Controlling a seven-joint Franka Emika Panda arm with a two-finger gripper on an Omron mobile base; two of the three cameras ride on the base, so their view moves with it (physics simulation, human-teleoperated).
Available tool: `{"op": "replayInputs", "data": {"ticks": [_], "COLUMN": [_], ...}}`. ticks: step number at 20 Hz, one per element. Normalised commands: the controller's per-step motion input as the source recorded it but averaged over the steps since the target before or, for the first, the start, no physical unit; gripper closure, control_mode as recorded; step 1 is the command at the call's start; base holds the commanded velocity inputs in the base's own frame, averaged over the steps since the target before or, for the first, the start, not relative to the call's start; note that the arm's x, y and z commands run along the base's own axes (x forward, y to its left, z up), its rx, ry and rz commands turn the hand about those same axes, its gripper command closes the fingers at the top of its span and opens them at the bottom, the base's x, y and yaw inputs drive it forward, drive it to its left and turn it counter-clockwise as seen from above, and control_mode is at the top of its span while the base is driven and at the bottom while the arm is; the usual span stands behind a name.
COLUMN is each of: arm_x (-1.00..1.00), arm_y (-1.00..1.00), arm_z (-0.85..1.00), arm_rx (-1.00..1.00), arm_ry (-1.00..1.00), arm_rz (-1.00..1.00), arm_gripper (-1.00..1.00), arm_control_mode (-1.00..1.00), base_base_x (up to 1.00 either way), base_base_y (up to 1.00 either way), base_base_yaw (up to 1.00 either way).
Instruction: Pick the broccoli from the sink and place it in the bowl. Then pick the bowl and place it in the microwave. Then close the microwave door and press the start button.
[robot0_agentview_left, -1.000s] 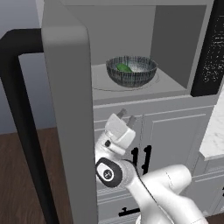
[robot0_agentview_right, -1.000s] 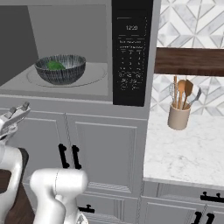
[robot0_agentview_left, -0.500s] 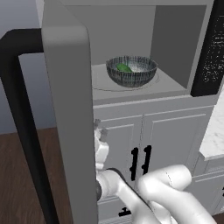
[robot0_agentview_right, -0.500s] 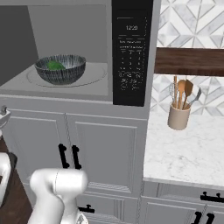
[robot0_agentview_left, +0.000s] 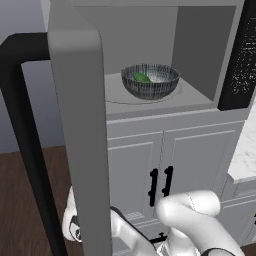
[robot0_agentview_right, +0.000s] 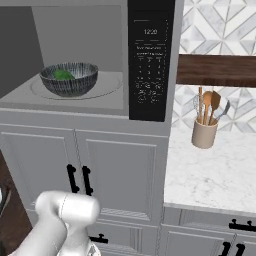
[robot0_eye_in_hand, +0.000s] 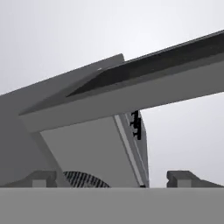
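Observation:
The striped bowl (robot0_agentview_left: 150, 82) (robot0_agentview_right: 68, 79) stands on the turntable inside the open microwave (robot0_agentview_left: 200, 60) (robot0_agentview_right: 30, 45). The green broccoli (robot0_agentview_left: 141, 77) (robot0_agentview_right: 62, 75) lies in the bowl. The microwave door (robot0_agentview_left: 77, 130) swings out toward me, its black bar handle (robot0_agentview_left: 25, 140) at the left. The black control panel (robot0_agentview_right: 150, 60) is right of the cavity. My gripper (robot0_eye_in_hand: 112, 179) is open, with nothing between its fingertips (robot0_eye_in_hand: 43, 177). It sits low beneath the door (robot0_eye_in_hand: 131, 96) and looks up along it. The sink is out of view.
Gray cabinet doors with black handles (robot0_agentview_left: 160, 185) (robot0_agentview_right: 79, 180) are below the microwave. A marble counter (robot0_agentview_right: 215, 170) at the right carries a utensil holder (robot0_agentview_right: 204, 132). Dark wood floor (robot0_agentview_left: 30, 200) lies at the left. My arm (robot0_agentview_left: 185, 215) bends low in front of the cabinets.
The arm has swung down and to the left. The hand has dropped from in front of the cabinets to low behind the open door. Bowl and broccoli have not moved.

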Motion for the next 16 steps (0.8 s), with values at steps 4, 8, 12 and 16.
{"op": "replayInputs", "data": {"ticks": [4,8,12,16], "arm_x": [0.27,0.27,0.23,0.14], "arm_y": [0.73,0.6,0.48,0.56], "arm_z": [-0.64,-0.37,-0.02,0.0], "arm_rx": [0.0,0.01,0.04,0.06], "arm_ry": [-0.17,-0.19,-0.21,-0.13], "arm_rz": [0.37,0.38,0.37,0.2], "arm_gripper": [-1.0,-1.0,-1.0,-1.0], "arm_control_mode": [-1.0,-1.0,-1.0,-1.0], "base_base_x": [0.0,0.0,0.0,0.0], "base_base_y": [0.0,0.0,0.0,0.0], "base_base_yaw": [0.0,0.0,0.0,0.0]}}
